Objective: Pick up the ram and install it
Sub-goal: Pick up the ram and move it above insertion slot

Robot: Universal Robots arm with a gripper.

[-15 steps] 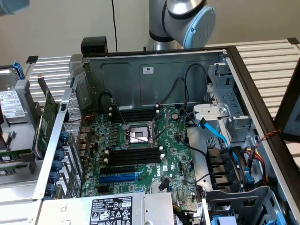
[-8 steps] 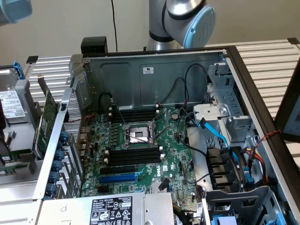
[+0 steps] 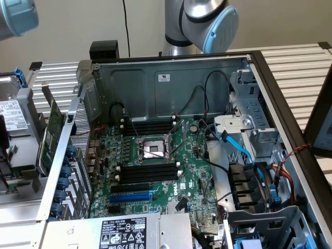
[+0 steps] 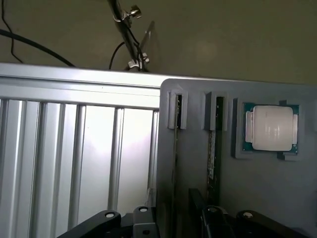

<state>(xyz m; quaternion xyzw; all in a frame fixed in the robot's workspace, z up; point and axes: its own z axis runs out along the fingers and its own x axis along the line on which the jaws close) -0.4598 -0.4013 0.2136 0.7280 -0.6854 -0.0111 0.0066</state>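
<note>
In the wrist view a grey holder tray (image 4: 257, 198) carries two thin sticks standing on edge in narrow slots. One of them, the ram (image 4: 212, 158), shows a dark green edge; the other (image 4: 174, 144) stands near the tray's rim. My gripper (image 4: 176, 220) hovers over this end of the tray, open, with black fingers (image 4: 143, 220) on either side of the rim stick and nothing held. In the exterior view the motherboard (image 3: 155, 155) lies in the open case, with long black slots (image 3: 148, 171) beside the processor socket (image 3: 152, 150).
A processor chip (image 4: 271, 128) sits in a recess of the tray. A ribbed metal table (image 4: 74, 163) lies beside it. Outside the case's left wall stand a green board (image 3: 49, 136) and a hard drive (image 3: 10, 119). Cables (image 3: 244, 150) and drive cages crowd the case's right side.
</note>
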